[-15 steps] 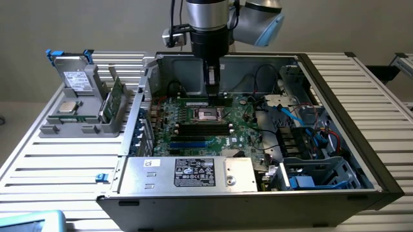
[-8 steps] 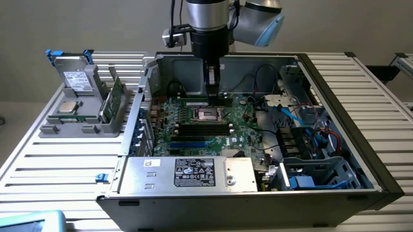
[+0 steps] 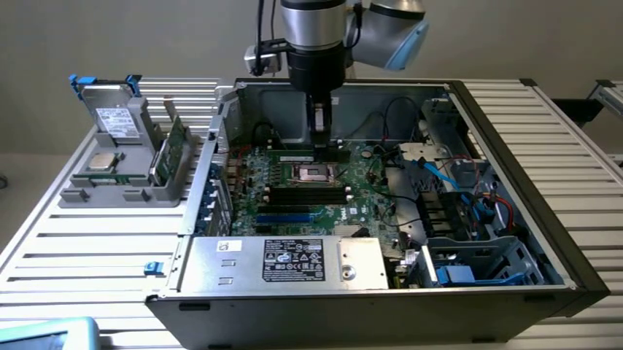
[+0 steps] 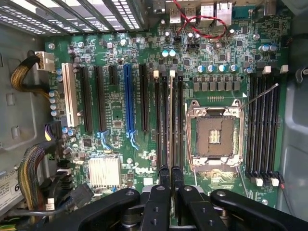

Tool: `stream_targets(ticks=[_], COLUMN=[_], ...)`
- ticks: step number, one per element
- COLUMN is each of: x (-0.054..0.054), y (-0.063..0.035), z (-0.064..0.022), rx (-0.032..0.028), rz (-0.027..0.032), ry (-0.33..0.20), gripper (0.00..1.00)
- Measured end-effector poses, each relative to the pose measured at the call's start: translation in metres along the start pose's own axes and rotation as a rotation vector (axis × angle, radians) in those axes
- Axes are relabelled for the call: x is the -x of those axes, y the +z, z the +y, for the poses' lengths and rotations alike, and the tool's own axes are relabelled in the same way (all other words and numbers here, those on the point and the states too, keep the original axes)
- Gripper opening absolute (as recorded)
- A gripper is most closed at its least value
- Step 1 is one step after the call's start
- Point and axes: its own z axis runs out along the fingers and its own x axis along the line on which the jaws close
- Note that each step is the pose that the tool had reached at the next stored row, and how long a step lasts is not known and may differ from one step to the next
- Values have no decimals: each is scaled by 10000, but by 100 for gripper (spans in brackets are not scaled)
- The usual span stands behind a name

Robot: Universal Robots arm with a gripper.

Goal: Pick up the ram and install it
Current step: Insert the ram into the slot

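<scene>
The ram [image 4: 172, 120] shows edge-on as a thin pale strip running between my fingers [image 4: 163, 175]. It lines up with the black memory slots [image 4: 161, 120] beside the empty processor socket [image 4: 215, 137]. My gripper [image 4: 171, 174] is shut on the ram. In the exterior view the gripper [image 3: 326, 146] reaches straight down into the open computer case [image 3: 506, 146], just behind the socket [image 3: 316, 173] on the motherboard. A green strip of the ram [image 3: 292, 154] shows low beside the fingers. I cannot tell whether the ram touches a slot.
A grey holder [image 3: 117, 193] on the exterior view's left carries a boxy drive [image 3: 117, 120], a square silver chip [image 3: 102, 162] and an upright green board [image 3: 173, 157]. Cables [image 3: 438, 175], a drive cage [image 3: 477, 262] and the power supply [image 3: 282, 259] crowd the case.
</scene>
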Motion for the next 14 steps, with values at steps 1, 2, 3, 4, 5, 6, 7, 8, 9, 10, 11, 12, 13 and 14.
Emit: stream_targets(ticks=[1,2,3,4,5,6,7,8,9,10,11,12,13,14], x=[-4,-4,-4,-3,-3,-3,-2,-2,-2,-2,-2,-2,-1,-1], y=[8,13,15,19,22,26,30,33,35,36,39,41,45,51], z=[-1,-2,-6,-13,-22,-29,-31,-31,-31,-31,-32,-32,-31,-30], rx=[19,32,43,58,66,69,69,67,64,61,58,60,62,64], rz=[-2,0,3,5,4,5,15,37,73,112,149,162,164,163], ry=[-1,-1,-3,-3,-5,-10,-21,-42,-66,-87,-101,-107,-110,-112], gripper=[13,13,13,13,13,13,13,13,13,13,13,13,13,13])
